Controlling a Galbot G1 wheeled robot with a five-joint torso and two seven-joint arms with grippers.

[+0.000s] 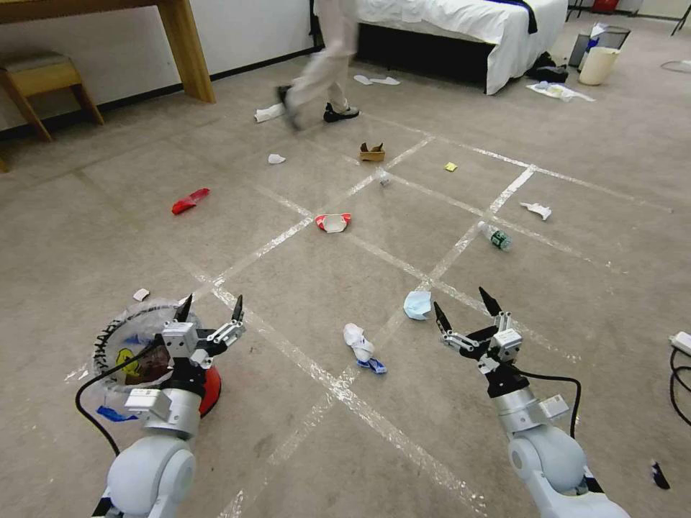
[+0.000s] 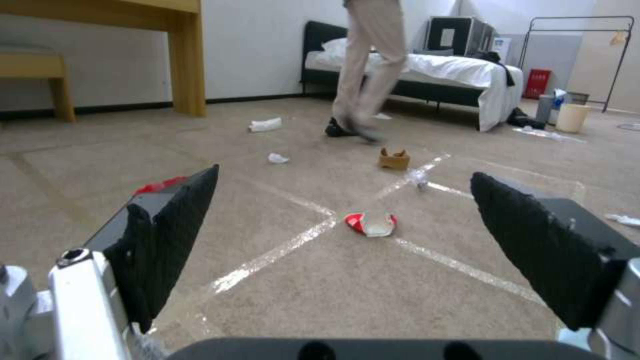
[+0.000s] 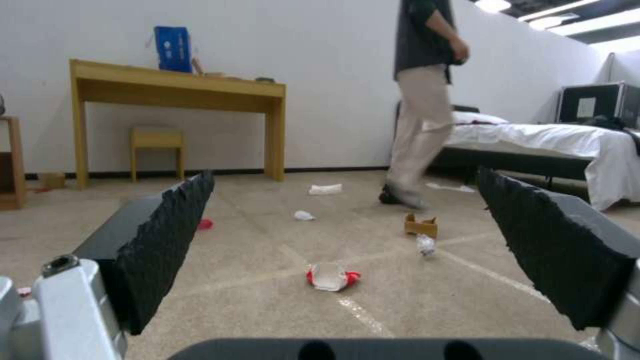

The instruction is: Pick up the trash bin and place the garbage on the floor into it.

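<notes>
The trash bin [image 1: 147, 356] is seen at the lower left of the head view, standing on the floor [image 1: 302, 288] with its red base partly hidden behind the left arm. The left gripper [image 1: 210, 308] is held just above the bin's rim, its fingers spread wide and nothing between them. The right gripper [image 1: 466, 306] is held at the lower right, likewise spread and empty.

The bin is judged to be light: thin red plastic lined with a crinkly clear bag. The red wall is stiff enough to be pinched, but the loose liner is likely to slip under the pads, so the rim, where bag and wall are folded together, is judged the best place to be gripped.

The garbage is scattered over the carpet. A crumpled tissue [image 1: 358, 344] and a pale blue face mask [image 1: 417, 304] lie between the two grippers; both are soft and should be taken at their bunched middles. A red-and-white paper bowl [image 1: 333, 222] lies at mid-frame, a red wrapper [image 1: 190, 201] at the left, a cardboard tray [image 1: 372, 152] above, and a small bottle [image 1: 495, 237] at the right, which is smooth and may roll.
</notes>
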